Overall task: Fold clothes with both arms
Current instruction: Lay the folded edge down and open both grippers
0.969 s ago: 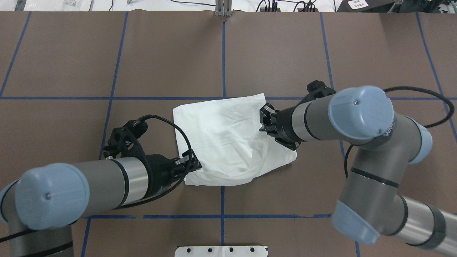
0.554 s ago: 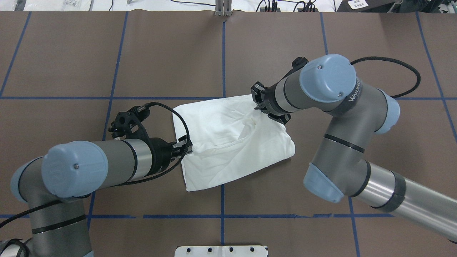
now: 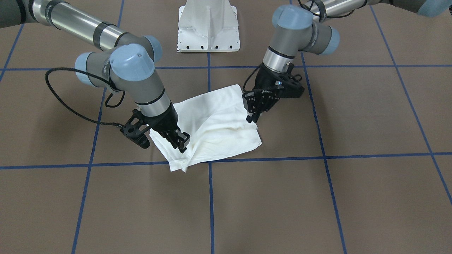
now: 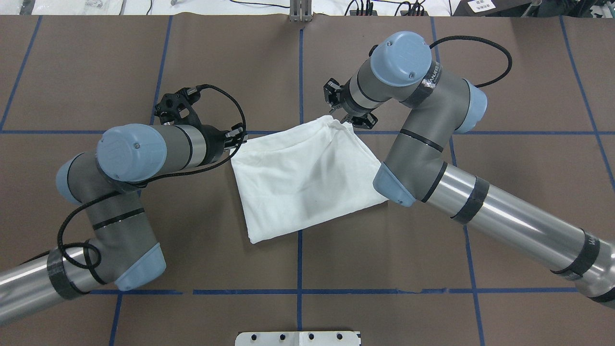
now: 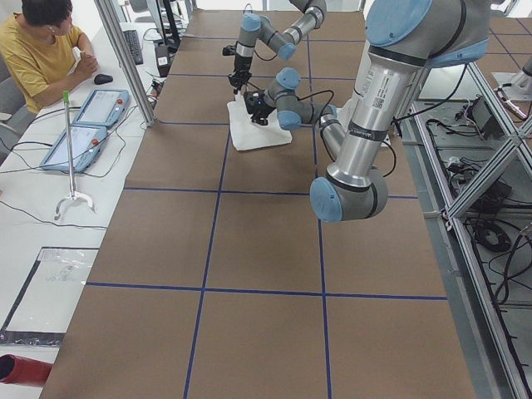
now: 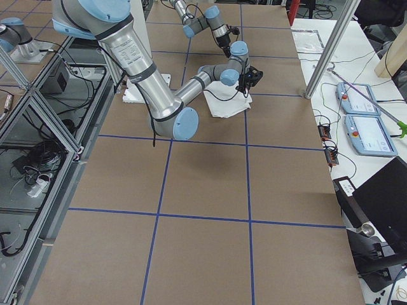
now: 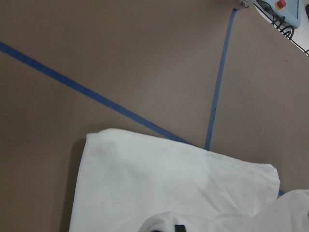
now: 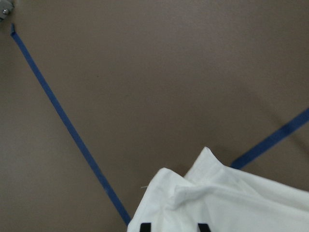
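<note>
Overhead exterior, T-shirt (image 4: 307, 187): you see it folded into a white four-sided packet, lying on the middle of the table (image 4: 96, 72) and straddling the centre line of the blue tape lines (image 4: 300, 72).
Shirt edges: the far edge runs along the crosswise tape line, and the near corner sits just left of the centre line.
Shirt corners: the far-left corner meets the left gripper (image 4: 241, 137). The far-right corner is puckered and lifts a little toward the right gripper (image 4: 345, 120).
Left gripper: just opening at the far-left corner. In your left wrist view the cloth bunches round a black fingertip (image 7: 179, 227) at the bottom edge.
Right gripper: just opening at the far-right corner. In your right wrist view the cloth sits between two black fingertips (image 8: 145, 226).
Left arm (image 4: 129, 154): bent at the elbow, with its wrist lying left of the shirt and pointing right.
Right arm (image 4: 423, 96): reaches in from the near right, its elbow over the shirt's right edge.
Pedestal base (image 3: 208, 26): white, at the table's near edge on the centre line.
Person (image 5: 37, 50): seated in a yellow top at a side desk beyond the table's far edge.
</note>
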Robot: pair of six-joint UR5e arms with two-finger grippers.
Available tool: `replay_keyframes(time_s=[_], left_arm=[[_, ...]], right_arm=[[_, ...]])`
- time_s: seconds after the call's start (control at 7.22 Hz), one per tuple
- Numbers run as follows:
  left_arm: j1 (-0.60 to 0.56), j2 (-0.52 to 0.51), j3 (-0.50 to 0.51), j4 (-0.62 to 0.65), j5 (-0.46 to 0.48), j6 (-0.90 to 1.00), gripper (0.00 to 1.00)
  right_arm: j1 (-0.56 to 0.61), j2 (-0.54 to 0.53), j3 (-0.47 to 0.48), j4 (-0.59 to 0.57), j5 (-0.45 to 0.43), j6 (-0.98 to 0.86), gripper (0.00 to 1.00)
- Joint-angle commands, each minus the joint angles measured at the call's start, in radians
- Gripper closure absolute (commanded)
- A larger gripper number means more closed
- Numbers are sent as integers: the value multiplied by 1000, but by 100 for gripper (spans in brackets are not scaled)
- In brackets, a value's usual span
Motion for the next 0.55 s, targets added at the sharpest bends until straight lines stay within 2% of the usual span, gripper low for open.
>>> replay_keyframes(time_s=[0.0, 0.28, 0.42], left_arm=[[-93, 1, 159, -139, -53, 131, 42], [-122, 27, 163, -175, -108, 190, 42], [-183, 43, 159, -175, -201, 287, 42]], right_arm=[[93, 28, -115, 61, 49, -173, 0], [159, -9, -117, 59, 119, -259, 0], [200, -56, -115, 53, 154, -372, 0]])
